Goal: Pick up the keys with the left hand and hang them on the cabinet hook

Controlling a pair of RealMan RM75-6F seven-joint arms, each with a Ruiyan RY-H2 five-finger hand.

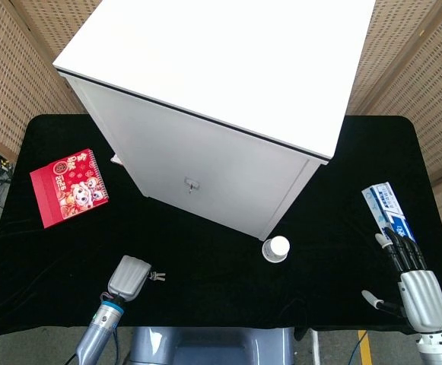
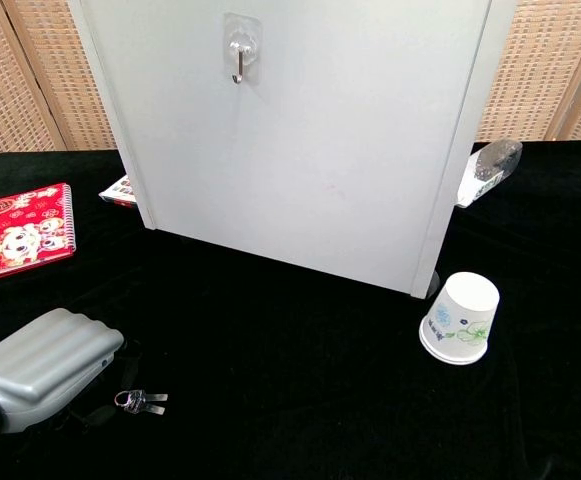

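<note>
One set of keys (image 2: 140, 400) on cloth, just right of left robot hand (image 2: 40, 367); finger state can't tell.

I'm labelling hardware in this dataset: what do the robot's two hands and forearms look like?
The left hand has a smooth silver-grey shell ribbed along the back, with dark fingers beneath, on a grey forearm with a blue ring at the wrist. The right hand has the same silver back, ribbed black fingers and a black thumb with a pale tip, on a ridged silver wrist.
</note>
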